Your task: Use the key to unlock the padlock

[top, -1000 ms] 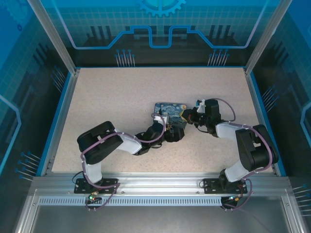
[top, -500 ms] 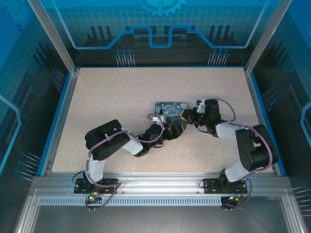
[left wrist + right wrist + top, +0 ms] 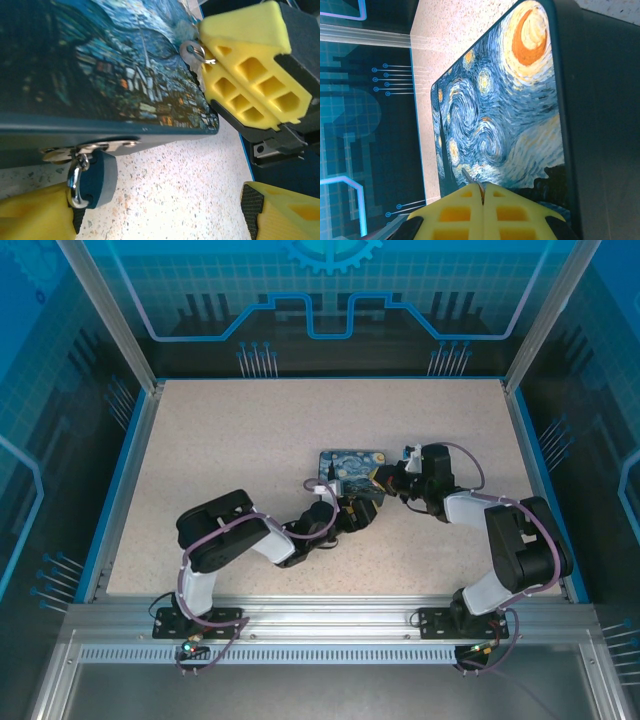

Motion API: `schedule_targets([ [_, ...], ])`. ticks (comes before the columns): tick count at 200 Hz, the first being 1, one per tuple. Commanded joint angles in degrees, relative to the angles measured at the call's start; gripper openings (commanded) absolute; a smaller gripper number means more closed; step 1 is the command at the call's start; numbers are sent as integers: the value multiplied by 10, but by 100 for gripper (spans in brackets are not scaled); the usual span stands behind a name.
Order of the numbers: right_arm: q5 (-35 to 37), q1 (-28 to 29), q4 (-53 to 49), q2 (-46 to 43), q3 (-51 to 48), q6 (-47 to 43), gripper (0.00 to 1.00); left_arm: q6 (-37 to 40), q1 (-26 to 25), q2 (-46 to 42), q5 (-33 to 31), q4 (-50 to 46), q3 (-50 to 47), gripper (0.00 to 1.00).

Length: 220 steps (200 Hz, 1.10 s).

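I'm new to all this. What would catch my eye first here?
The swirl-painted blue-and-yellow box stands out near the middle of the table. A small dark padlock hangs from the latch on its side, and the right gripper, shut, pinches a tiny key by its corner.

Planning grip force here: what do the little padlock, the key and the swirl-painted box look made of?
Dark blue padlock: matte painted or plastic-coated body, polished steel-looking shackle that glints. Silver key: bare shiny metal. Swirl-painted box: smooth printed skin, likely tin or plastic; unclear.
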Motion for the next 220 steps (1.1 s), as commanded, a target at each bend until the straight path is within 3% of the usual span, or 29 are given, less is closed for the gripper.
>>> schedule_targets([
  [1, -13, -5, -7, 9, 13, -12, 0, -15, -3, 8, -32, 29, -6, 80],
  [57, -13, -5, -4, 11, 11, -12, 0, -31, -4, -3, -87, -33, 14, 73],
  [98, -14, -5, -3, 12, 13, -10, 0, -14, -16, -24, -128, -130, 38, 67],
  [141, -18, -6, -3, 12, 14, -10, 0, -16, -26, -20, -141, -151, 43, 60],
  [182, -19, -7, -4, 13, 14, -9, 0, -9, -30, -8, -142, -166, 55, 46],
  [220, -22, -9, -4, 16, 16, -9, 0, 3, -31, 3, -141, -180, 71, 43],
])
